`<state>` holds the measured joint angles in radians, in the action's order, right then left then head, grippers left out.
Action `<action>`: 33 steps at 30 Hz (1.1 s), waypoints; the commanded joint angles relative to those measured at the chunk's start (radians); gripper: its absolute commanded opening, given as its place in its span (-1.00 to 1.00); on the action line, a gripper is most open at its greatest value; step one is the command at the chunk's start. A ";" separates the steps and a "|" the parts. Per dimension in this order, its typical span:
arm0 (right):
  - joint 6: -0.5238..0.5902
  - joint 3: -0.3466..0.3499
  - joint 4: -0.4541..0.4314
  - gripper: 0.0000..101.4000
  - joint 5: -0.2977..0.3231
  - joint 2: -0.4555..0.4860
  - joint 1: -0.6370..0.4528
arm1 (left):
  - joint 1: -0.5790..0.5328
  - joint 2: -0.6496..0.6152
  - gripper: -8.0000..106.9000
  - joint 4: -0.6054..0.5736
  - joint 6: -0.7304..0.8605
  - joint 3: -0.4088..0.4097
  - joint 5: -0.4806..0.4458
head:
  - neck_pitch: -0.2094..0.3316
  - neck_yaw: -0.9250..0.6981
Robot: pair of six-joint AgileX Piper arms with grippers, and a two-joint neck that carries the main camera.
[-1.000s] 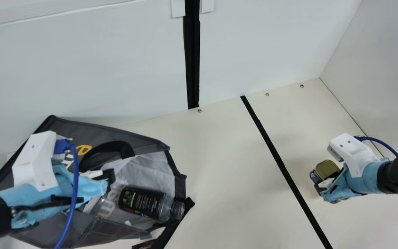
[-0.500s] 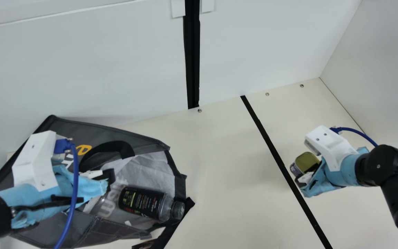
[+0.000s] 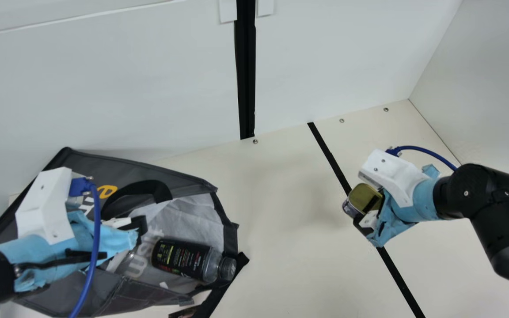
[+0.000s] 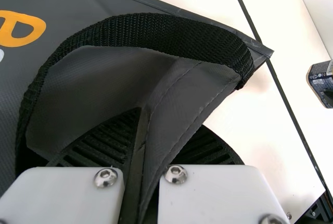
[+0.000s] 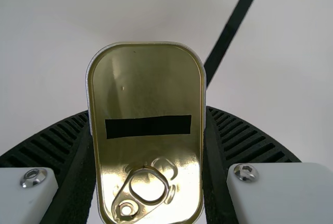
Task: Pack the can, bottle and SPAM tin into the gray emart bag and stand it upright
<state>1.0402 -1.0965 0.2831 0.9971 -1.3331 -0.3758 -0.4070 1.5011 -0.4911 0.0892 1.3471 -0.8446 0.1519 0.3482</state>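
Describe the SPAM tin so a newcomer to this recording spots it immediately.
In the main view, find the black stripe across the table. Over it, the right gripper holds the tin. Its gold lid, with pull ring and black bar, sets it apart from the black-labelled bottle lying in the gray bag's mouth.

In the main view, my white back wall (image 3: 126,88) spans the top, split by a black strip (image 3: 245,79) at upper centre; my cream table (image 3: 272,198) lies below, a black line (image 3: 328,154) slanting down it right of centre
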 commanded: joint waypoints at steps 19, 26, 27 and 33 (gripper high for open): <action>0.061 -0.038 0.071 -1.00 0.072 0.004 0.166 | 0.000 0.000 -1.00 0.000 0.000 0.000 0.000 | 0.023 0.001; 0.040 -0.031 0.086 -1.00 0.088 0.024 0.231 | 0.000 0.000 -1.00 0.000 0.000 0.000 0.000 | 0.023 0.001; 0.034 -0.029 0.088 -1.00 0.091 0.027 0.241 | 0.000 0.000 -1.00 0.000 0.000 0.000 0.000 | 0.023 0.001; 0.003 -0.015 0.096 -1.00 0.107 0.049 0.299 | 0.000 0.000 -1.00 0.000 0.000 0.000 0.000 | 0.023 0.001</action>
<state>1.0489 -1.1129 0.3782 1.1051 -1.2852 -0.0871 -0.4070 1.5011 -0.4911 0.0892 1.3471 -0.8446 0.1519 0.3482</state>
